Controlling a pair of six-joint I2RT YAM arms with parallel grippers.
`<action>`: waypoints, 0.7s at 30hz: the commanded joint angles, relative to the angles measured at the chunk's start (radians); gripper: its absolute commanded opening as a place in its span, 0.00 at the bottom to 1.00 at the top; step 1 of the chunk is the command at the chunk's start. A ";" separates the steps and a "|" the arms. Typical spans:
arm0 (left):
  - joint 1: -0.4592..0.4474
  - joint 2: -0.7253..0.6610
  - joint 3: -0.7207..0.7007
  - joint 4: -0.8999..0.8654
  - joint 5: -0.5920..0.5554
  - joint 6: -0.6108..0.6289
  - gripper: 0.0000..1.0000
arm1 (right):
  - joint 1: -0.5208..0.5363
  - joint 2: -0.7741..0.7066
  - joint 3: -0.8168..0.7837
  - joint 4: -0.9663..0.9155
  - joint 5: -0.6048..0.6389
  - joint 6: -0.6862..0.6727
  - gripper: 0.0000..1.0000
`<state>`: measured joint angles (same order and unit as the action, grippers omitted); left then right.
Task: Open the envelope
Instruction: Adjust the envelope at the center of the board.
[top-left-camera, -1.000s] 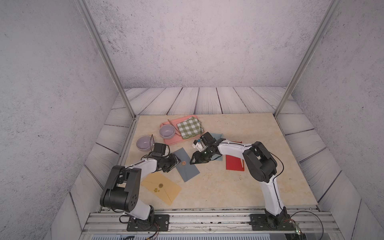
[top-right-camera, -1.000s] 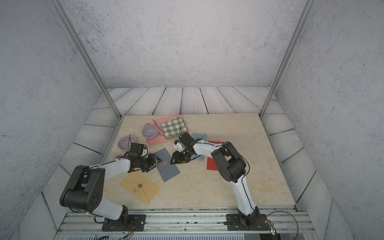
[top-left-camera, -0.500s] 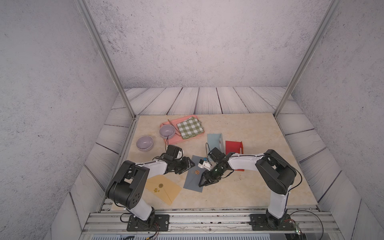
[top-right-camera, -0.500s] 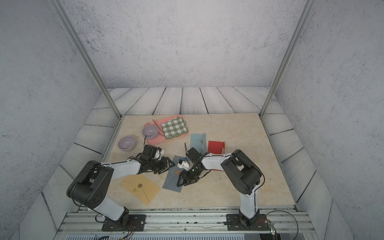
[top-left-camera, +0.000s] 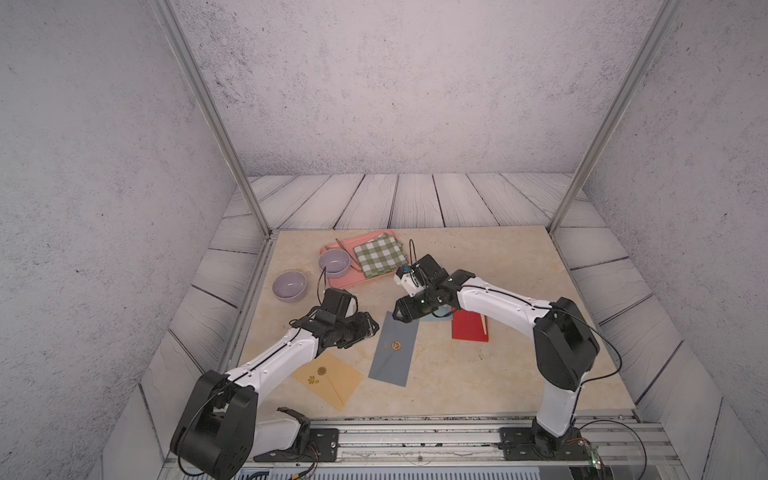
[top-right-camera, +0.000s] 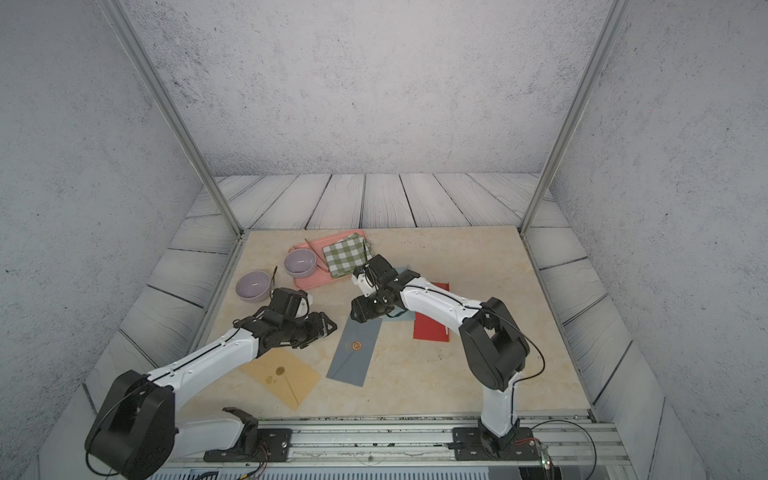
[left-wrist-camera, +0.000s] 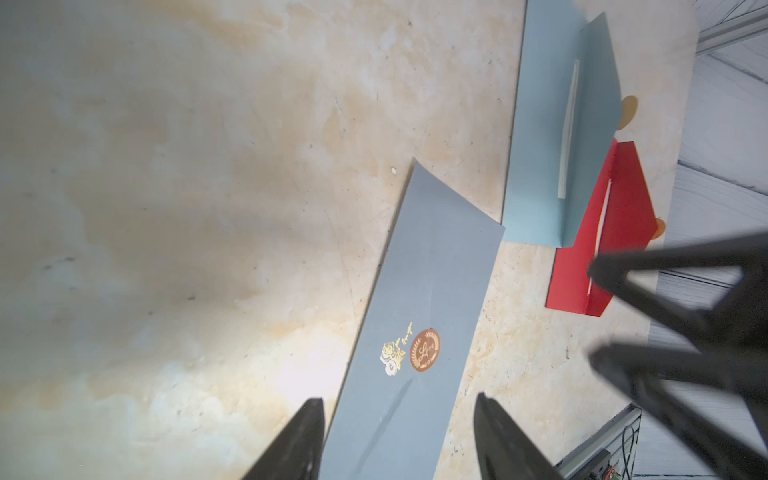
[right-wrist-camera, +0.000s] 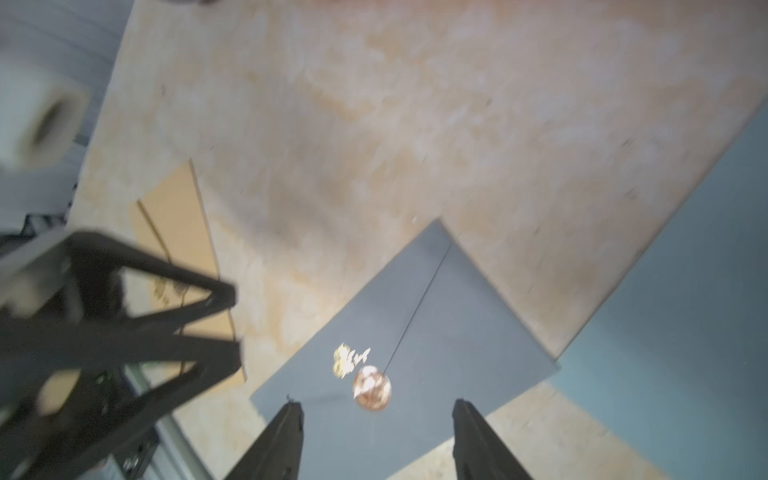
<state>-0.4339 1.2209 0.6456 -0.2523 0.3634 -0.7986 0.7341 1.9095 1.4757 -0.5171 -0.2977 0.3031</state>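
The grey envelope lies flat mid-table, its flap held down by a round copper seal. My left gripper hovers open at its left edge, jaws straddling the envelope with nothing pinched. Over the far end of the envelope, my right gripper stands open too, just short of the seal. Each wrist view shows the other gripper: the left gripper and the right gripper.
A yellow sealed envelope lies front left. Light blue and red envelopes lie with flaps open on the right. At the back left, a pink tray holds a bowl and checked cloth; another bowl stands beside it.
The grey envelope has swung round and slid a little toward the front. My right gripper dipped to its near part, then came back to its far end. The left gripper shifted right. Both opened slightly.
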 joint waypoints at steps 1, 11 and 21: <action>-0.002 -0.085 -0.088 -0.050 0.021 -0.052 0.62 | -0.015 0.141 0.099 -0.095 0.076 -0.028 0.62; -0.052 -0.315 -0.246 -0.019 0.177 -0.162 0.62 | -0.051 0.307 0.237 -0.141 0.067 -0.058 0.67; -0.104 -0.350 -0.274 -0.130 0.108 -0.194 0.63 | -0.048 0.199 -0.024 -0.092 -0.107 0.024 0.64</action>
<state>-0.5350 0.8955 0.3813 -0.3233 0.5053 -0.9813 0.6781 2.1464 1.5726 -0.5613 -0.3660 0.2749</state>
